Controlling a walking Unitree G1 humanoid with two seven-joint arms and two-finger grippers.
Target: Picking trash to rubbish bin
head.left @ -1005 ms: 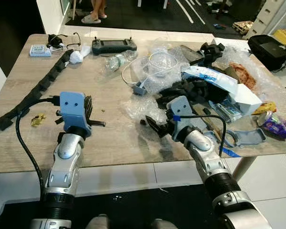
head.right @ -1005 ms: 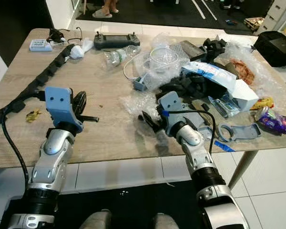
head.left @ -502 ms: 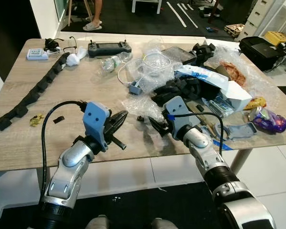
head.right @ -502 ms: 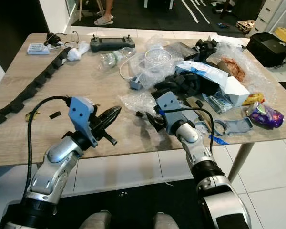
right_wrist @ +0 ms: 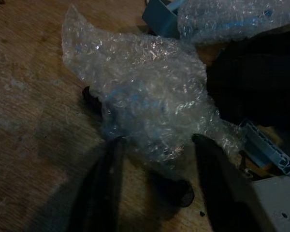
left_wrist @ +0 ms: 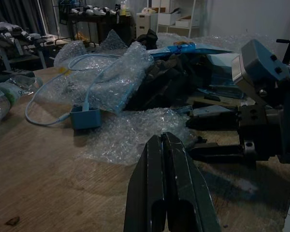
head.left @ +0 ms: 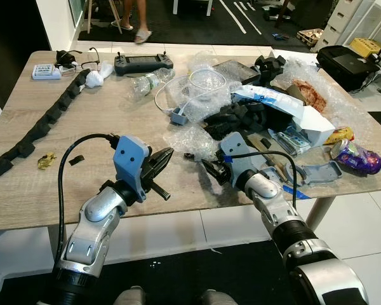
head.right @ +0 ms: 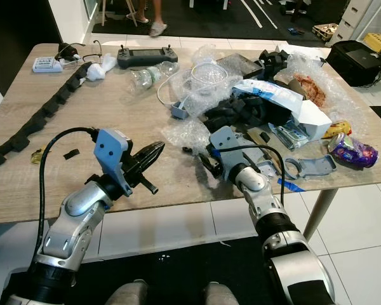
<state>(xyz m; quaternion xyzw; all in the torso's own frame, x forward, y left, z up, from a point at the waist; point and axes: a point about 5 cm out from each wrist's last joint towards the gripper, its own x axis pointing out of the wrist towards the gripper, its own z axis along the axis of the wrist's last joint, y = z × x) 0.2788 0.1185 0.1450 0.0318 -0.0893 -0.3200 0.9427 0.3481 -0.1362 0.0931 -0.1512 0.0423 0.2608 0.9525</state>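
Swung in from the left since a second ago — left pincer (head.left: pixel 167 154) pressed together, empty; right pincer (right_wrist: pixel 157 152) spread astride the bubble wrap (right_wrist: pixel 150 101) mid-frame on the surface (head.left: pixel 108 121) — grab looks imminent.

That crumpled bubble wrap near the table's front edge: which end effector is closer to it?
Right. The right end effector is open, straddling the bubble wrap. The left end effector is shut and sits beside it, apart.

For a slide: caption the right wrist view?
Right gripper, fingers open, poised around a crumpled bubble wrap on the wooden table.
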